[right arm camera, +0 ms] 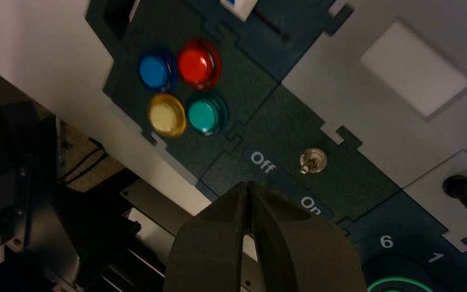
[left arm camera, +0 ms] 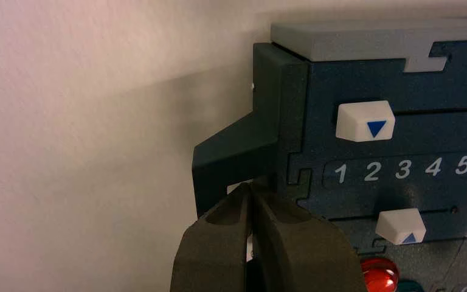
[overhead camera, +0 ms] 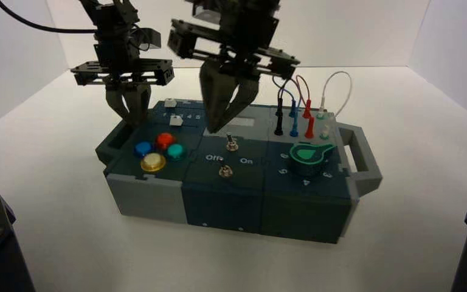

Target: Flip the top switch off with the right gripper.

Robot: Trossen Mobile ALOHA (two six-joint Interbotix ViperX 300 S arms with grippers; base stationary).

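Note:
The top switch is a tiny silver toggle on the box's dark middle panel, behind the "Off / On" lettering. It also shows in the right wrist view, where I cannot tell its lever position. A matching switch sits in front of the lettering. My right gripper is shut and empty, hovering just behind and left of the top switch without touching it; in its own view its tips lie beside the lettering. My left gripper is shut and empty at the box's left handle.
Blue, red, yellow and teal buttons sit left of the switches. Two white sliders with a 1–5 scale lie at the back left. A green pointer knob and plugged wires are on the right, beside the grey right handle.

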